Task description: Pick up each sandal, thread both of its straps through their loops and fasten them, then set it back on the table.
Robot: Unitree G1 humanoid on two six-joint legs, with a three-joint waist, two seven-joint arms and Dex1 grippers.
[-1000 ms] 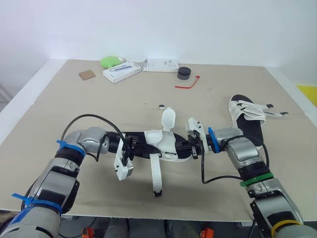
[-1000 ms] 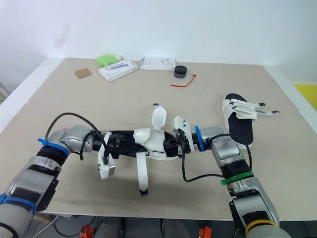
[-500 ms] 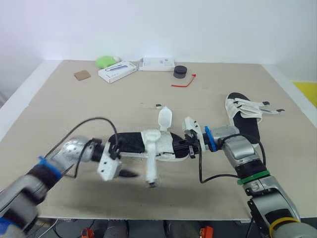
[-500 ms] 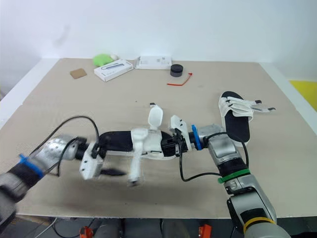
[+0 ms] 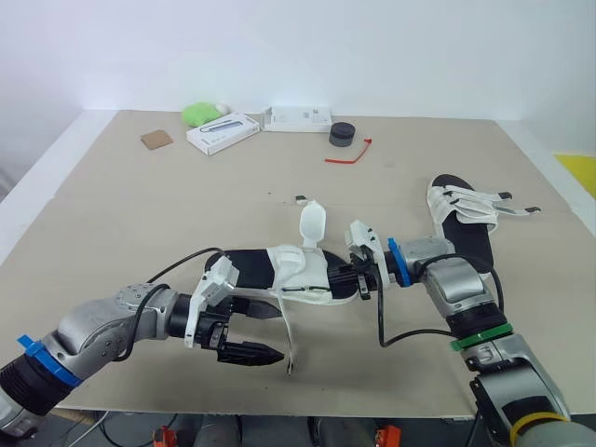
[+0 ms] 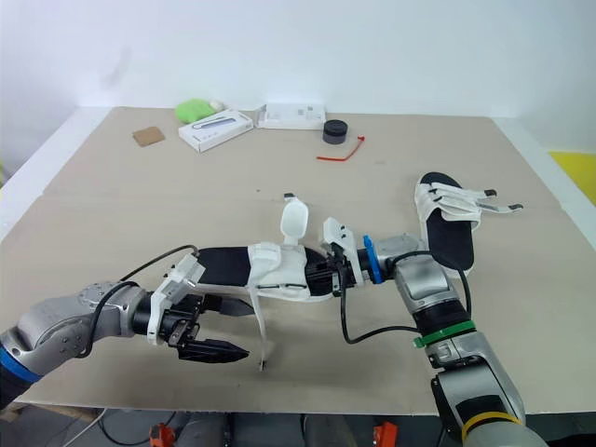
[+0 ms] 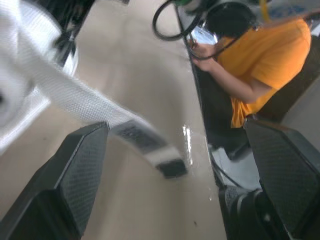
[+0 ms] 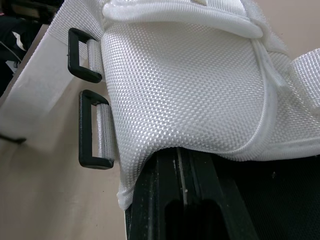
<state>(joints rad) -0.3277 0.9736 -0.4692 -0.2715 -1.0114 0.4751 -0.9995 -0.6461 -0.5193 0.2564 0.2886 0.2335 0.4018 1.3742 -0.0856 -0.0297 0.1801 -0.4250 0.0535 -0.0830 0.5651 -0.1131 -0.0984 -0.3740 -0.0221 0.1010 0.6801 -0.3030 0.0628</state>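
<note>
Sandal [image 5: 279,270] mid-table, lying crosswise between both arms. One strap sticking up, other strap [image 5: 286,324] dangling off near side. Right gripper [image 5: 358,279] clamped on sandal's right end. Left gripper [image 5: 279,335] not touching sandal, fingers spread wide, dangling strap just past fingertips. Second sandal [image 5: 466,219] flat on table [image 5: 140,214], well apart at right.

Table [image 5: 112,214], centre: near sandal [image 5: 279,270] lying 9-to-3 o'clock. Right gripper [image 5: 358,279] is clamped on its 3 o'clock end. Left gripper [image 5: 277,333] is at its 7 o'clock, with 1 loose strap [image 5: 285,321] hanging just off the spread fingertips.

Second sandal [image 5: 470,223] is at 2 o'clock, well apart.

Along the 12 o'clock edge, left to right:
- card square [image 5: 156,140]
- rounded lump [image 5: 205,114]
- box [image 5: 223,134]
- second box [image 5: 300,118]
- puck [image 5: 343,135]
- tie [image 5: 349,154]
</note>
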